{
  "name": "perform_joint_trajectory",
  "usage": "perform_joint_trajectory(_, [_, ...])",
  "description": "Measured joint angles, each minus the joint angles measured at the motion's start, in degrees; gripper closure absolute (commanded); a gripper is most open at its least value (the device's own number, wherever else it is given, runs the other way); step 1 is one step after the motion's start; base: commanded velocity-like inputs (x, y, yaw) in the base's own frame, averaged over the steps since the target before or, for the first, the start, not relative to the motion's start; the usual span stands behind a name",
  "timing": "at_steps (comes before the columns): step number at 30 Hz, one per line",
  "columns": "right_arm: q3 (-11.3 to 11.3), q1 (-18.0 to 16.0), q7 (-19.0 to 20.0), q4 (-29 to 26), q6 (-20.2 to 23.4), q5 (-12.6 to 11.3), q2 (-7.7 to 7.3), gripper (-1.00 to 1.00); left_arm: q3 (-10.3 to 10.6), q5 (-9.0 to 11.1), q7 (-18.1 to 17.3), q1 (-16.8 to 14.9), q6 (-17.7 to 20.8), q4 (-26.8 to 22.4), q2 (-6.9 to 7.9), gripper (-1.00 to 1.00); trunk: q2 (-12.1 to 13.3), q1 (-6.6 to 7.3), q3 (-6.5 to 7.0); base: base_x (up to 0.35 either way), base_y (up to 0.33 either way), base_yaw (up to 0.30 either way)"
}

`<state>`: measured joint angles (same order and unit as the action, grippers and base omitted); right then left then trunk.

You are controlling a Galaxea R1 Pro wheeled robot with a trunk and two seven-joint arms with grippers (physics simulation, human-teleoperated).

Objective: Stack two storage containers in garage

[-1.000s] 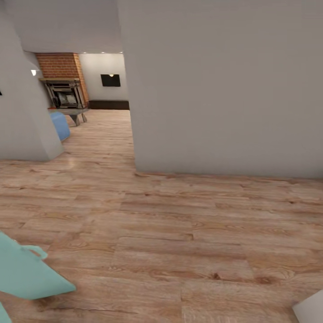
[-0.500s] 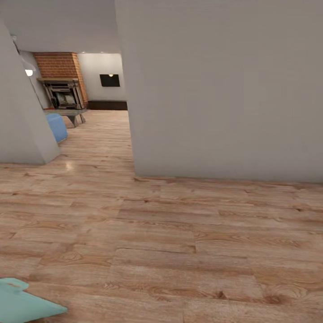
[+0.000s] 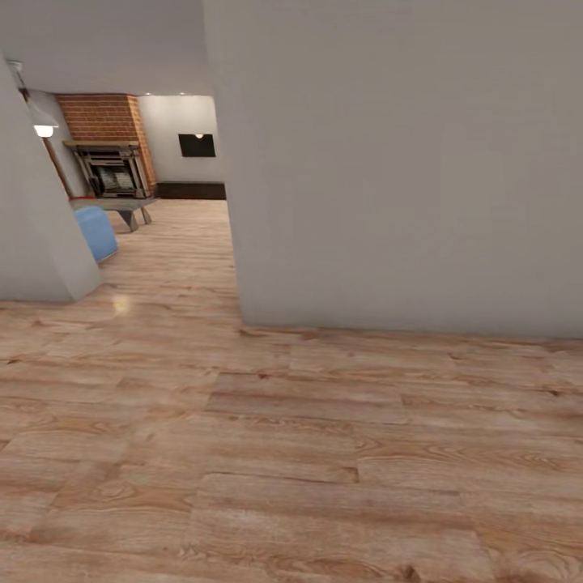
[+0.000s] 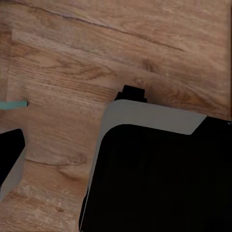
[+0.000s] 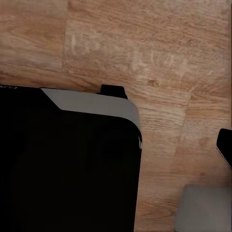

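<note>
1. No writing, label or brand reads anywhere here; the dark panel (image 3: 197,145) on the far wall is blank.
2. Underfoot, a light wood-plank floor (image 3: 308,453) runs across the whole head view, grain and knots sharp up close.
3. Dead ahead stands a big plain pale wall (image 3: 405,162), its near corner just left of centre, its foot meeting the planks.
4. Left of that corner a passage opens into the living room (image 3: 174,227), with the same plank floor running through.
5. Deep in there: a red-brick fireplace (image 3: 109,154) with a dark firebox, a low grey bench (image 3: 121,207) before it, and a blue sofa (image 3: 95,232) peeking out beside another pale wall (image 3: 32,235) at the left.
6. A lit lamp (image 3: 42,128) glows at the upper left; small ceiling lights dot the far room.
7. The left wrist view looks down on planks, with a large black grey-edged robot body (image 4: 154,169) blocking most of it and a thin teal sliver (image 4: 13,104) at the edge.
8. The right wrist view is much alike: black body (image 5: 67,164), planks (image 5: 159,58), a grey corner (image 5: 203,208).
9. Gripper state, either arm: I cannot tell.
10. The storage containers: nowhere to place them from these views.
</note>
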<state>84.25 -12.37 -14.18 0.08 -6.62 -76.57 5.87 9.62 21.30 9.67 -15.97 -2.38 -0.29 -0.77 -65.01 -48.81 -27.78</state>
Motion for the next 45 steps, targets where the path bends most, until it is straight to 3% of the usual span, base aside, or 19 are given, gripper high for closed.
perform_joint_trajectory(45, [0.02, 0.04, -0.04, 0.00, 0.01, 0.16, 0.00, -1.00, 0.00, 0.00, 0.00, 0.01, 0.00, -0.01, 0.00, -1.00, 0.00, 0.00, 0.00, 0.322, 0.000, 0.103])
